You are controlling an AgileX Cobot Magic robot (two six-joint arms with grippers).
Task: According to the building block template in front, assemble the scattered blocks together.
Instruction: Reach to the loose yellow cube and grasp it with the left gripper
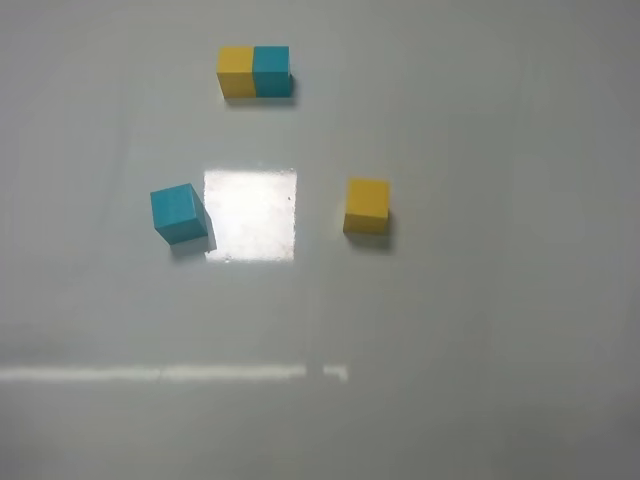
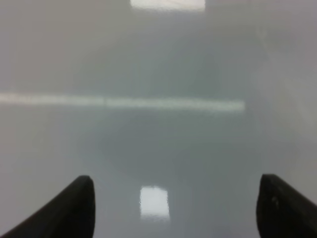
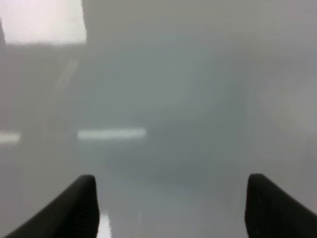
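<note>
Your left gripper and right gripper both have their jaws spread wide with nothing between them, and neither wrist view shows a block, only table. From above, the teal cube sits twisted on the left arm's side. The yellow cube sits square on the right's, well apart. The template bar lies beyond both.
</note>
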